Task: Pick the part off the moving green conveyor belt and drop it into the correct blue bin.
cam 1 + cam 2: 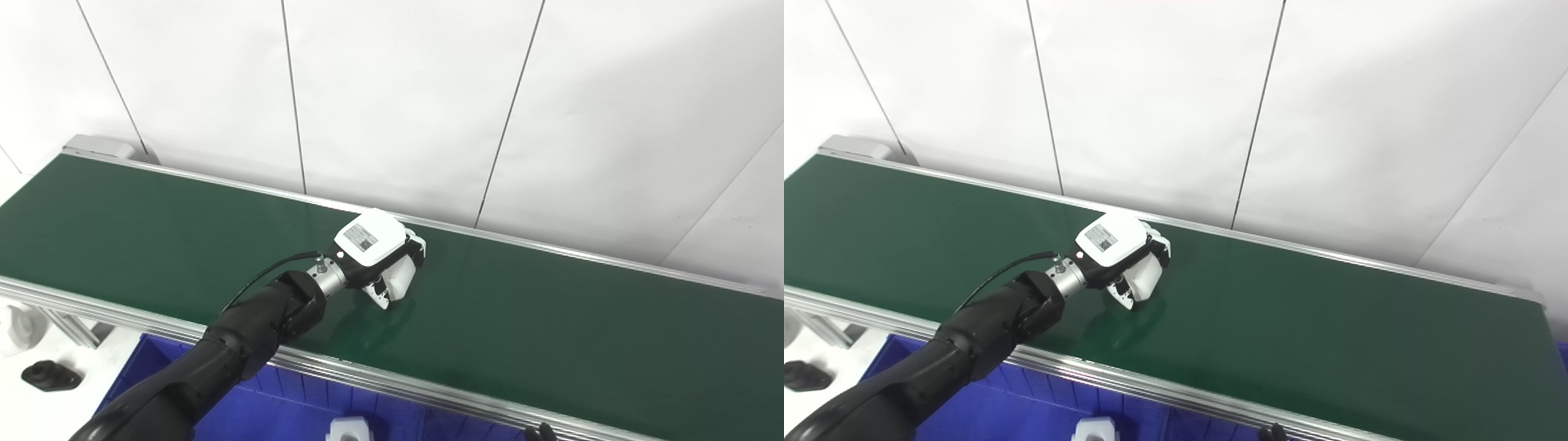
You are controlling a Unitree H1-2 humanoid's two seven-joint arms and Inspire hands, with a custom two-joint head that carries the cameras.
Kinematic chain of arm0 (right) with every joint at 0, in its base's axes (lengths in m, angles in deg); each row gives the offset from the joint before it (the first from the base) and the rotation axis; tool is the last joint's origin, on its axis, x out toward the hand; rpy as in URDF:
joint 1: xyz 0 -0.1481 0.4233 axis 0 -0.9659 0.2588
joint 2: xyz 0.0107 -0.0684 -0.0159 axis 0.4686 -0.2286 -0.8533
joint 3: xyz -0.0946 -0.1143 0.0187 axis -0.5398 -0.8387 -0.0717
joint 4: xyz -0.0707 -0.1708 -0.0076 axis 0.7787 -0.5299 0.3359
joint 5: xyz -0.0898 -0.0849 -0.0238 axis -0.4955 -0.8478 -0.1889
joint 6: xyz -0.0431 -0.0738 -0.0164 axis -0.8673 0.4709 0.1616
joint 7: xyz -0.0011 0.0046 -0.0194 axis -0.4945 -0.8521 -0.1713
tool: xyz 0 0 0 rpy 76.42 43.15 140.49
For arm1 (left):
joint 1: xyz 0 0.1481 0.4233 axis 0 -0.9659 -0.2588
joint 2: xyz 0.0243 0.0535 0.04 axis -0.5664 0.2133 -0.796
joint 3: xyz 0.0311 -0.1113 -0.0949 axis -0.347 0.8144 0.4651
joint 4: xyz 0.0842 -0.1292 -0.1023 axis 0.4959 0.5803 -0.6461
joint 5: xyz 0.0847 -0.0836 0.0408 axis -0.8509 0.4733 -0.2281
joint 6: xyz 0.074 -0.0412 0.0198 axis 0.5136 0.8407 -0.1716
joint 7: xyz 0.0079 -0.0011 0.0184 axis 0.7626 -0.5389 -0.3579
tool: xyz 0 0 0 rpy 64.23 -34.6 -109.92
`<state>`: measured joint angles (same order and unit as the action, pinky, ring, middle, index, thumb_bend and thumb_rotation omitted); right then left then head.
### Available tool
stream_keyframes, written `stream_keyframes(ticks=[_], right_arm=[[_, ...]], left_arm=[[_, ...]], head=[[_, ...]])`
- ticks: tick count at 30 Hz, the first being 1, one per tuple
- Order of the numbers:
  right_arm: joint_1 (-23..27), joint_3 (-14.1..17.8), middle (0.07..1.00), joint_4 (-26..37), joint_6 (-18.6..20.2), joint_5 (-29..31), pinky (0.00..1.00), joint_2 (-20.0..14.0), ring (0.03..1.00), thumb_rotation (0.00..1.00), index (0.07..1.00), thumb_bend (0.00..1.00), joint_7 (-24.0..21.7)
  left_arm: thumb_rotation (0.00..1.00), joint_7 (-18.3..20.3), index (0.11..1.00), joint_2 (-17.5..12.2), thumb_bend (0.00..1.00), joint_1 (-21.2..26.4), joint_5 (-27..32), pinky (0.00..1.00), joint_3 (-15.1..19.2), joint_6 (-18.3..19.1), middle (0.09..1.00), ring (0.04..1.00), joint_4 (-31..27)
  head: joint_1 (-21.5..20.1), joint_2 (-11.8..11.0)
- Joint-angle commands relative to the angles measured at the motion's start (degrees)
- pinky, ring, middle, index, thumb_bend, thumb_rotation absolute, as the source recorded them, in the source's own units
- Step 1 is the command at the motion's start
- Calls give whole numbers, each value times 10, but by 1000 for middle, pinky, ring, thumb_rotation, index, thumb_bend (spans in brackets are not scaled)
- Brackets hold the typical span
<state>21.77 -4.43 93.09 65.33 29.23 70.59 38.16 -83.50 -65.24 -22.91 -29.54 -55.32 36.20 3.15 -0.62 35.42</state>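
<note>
My left hand [383, 257] is low over the green belt [551, 318], fingers curled under; I cannot tell whether they grip anything. A white part shows between them. A white part [349, 429] lies in the blue bin [263, 410] below the near rail.

White-shelled left hand [383, 260] with a grey printed label on its back; silver metal wrist collar just behind the hand; glossy black arm [245, 343]; thin black cable looping off the collar.
</note>
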Motion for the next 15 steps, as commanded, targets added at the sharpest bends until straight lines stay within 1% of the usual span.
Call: stream_keyframes(ticks=[1,4,8,9,11,13,14,15], right_arm=[[-6,-6,965,17,-30,2,944,6,931,1000,1000,879,-6],[-5,-7,963,17,-29,4,947,6,932,1000,1000,882,-6],[-6,-9,967,20,-27,7,953,6,934,1000,1000,875,-7],[-6,-10,967,21,-26,7,955,6,934,1000,1000,874,-7],[-7,-10,966,26,-23,6,953,6,932,1000,1000,882,-6],[-7,-10,969,31,-19,5,953,5,935,1000,1000,891,-6],[-7,-10,970,36,-15,6,954,4,936,1000,1000,891,-6],[-7,-10,975,40,-11,6,960,3,942,1000,1000,888,-6]], left_arm=[[0,-16,482,-5,503,39,2,479,1,-4,511,443,-10],[0,-12,480,-10,503,41,0,481,-4,-4,512,445,-16],[0,7,483,-26,503,41,2,488,-4,-7,513,443,-46],[0,19,485,-31,503,40,7,490,-2,-9,512,442,-60],[0,45,489,-44,503,40,15,490,3,-13,512,440,-93],[0,74,495,-62,503,38,28,488,12,-21,510,438,-142],[0,93,501,-71,503,38,35,478,18,-25,509,433,-171],[0,108,501,-81,502,37,42,471,23,-31,511,431,-198]], head=[[1,1],[2,2],[3,4],[9,11],[16,16],[26,26],[40,38],[40,38]])
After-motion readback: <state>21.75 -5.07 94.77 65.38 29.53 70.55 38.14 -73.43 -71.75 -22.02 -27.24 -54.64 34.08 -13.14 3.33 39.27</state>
